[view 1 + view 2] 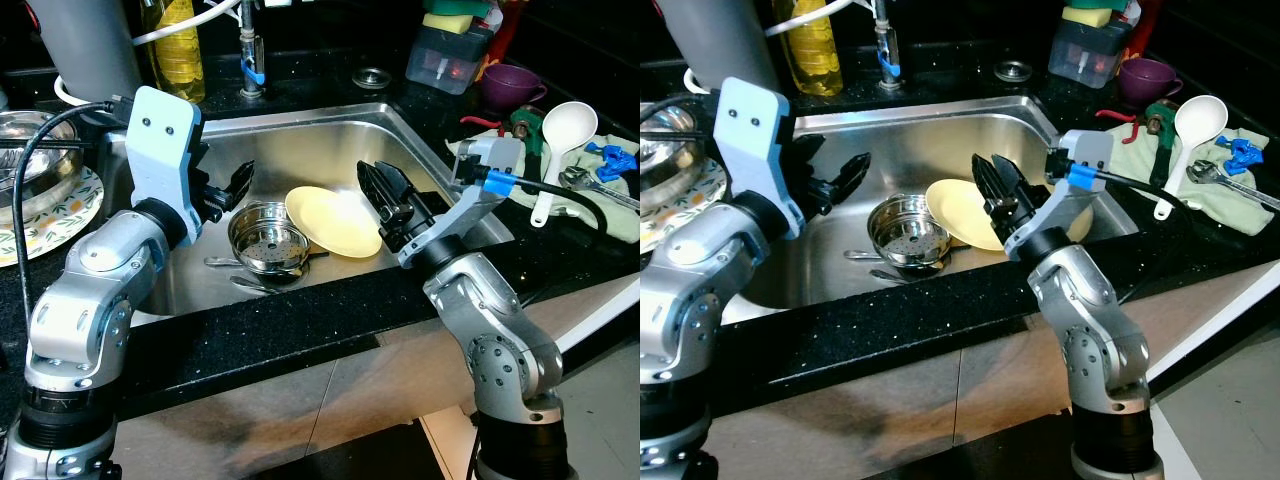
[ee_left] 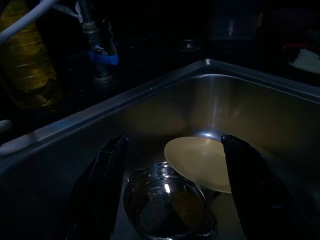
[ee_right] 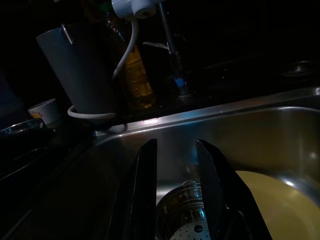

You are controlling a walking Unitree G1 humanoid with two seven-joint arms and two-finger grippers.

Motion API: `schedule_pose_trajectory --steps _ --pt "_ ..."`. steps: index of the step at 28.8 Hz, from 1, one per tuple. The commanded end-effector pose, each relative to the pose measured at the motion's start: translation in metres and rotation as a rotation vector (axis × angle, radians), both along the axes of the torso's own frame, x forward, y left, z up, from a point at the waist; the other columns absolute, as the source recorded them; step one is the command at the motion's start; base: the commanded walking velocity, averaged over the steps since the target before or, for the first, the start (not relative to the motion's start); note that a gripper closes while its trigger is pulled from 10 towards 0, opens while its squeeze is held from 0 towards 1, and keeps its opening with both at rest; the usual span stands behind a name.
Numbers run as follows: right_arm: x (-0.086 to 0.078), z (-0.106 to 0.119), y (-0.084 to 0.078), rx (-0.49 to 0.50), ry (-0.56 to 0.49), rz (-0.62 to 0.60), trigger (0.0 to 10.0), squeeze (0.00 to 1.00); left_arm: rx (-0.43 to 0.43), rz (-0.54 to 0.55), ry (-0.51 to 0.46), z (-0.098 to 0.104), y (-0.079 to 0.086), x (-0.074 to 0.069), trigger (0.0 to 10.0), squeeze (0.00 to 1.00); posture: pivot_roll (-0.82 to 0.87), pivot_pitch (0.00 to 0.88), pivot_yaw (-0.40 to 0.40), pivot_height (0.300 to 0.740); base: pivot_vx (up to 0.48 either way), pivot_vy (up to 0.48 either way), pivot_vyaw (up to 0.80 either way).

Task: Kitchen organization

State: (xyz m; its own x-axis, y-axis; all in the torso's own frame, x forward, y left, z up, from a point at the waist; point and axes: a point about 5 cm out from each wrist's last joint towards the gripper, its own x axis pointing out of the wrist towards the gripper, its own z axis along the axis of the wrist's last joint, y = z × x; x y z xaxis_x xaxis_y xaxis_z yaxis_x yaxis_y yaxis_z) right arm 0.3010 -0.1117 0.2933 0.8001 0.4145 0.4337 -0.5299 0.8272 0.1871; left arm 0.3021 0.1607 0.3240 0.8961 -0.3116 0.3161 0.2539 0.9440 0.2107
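Both grippers hover above the sink (image 1: 400, 125), jaws apart, empty: left gripper (image 1: 228, 190) above the steel strainer pot (image 1: 266, 240), right gripper (image 1: 388, 200) beside the yellow plate (image 1: 335, 222) leaning on it. Next, probably gripping the plate's rim.

Open jaws frame a perforated steel pot (image 2: 167, 202) and yellow plate (image 2: 200, 162) in the sink (image 2: 150, 95).

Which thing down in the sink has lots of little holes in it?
The round steel steamer pot, sitting left of the yellow plate in the sink. Its bottom is dotted with holes; the plate is smooth and leans on the pot's rim.
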Motion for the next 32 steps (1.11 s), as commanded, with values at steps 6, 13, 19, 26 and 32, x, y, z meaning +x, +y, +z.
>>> schedule_pose_trajectory --steps 6,13,19,26,32 --pt "-0.0028 0.0031 0.0017 0.007 -0.003 0.019 10.0 0.00 -0.004 -0.008 -0.002 0.0020 0.0010 -0.0028 10.0 0.00 -0.03 0.216 -0.032 0.740 0.000 0.000 0.00" --pt "-0.0030 0.0024 0.0019 0.006 0.003 0.021 10.0 0.00 -0.007 -0.015 -0.002 0.0031 0.0005 -0.0033 10.0 0.00 -0.03 0.217 -0.032 0.740 0.000 0.000 0.00" --pt "-0.0032 0.0020 0.0027 0.005 0.007 0.025 10.0 0.00 -0.003 -0.019 -0.001 0.0035 0.0003 -0.0037 10.0 0.00 -0.03 0.216 -0.033 0.740 -0.289 0.000 0.00" --pt "-0.0034 0.0018 0.0028 0.004 0.008 0.027 10.0 0.00 -0.001 -0.021 0.000 0.0031 0.0000 -0.0041 10.0 0.00 -0.03 0.217 -0.033 0.740 -0.316 0.000 0.00" --pt "-0.0037 0.0017 0.0031 0.001 0.009 0.028 10.0 0.00 -0.001 -0.021 0.000 0.0030 0.0000 -0.0045 10.0 0.00 -0.03 0.217 -0.033 0.740 -0.304 0.000 0.00"
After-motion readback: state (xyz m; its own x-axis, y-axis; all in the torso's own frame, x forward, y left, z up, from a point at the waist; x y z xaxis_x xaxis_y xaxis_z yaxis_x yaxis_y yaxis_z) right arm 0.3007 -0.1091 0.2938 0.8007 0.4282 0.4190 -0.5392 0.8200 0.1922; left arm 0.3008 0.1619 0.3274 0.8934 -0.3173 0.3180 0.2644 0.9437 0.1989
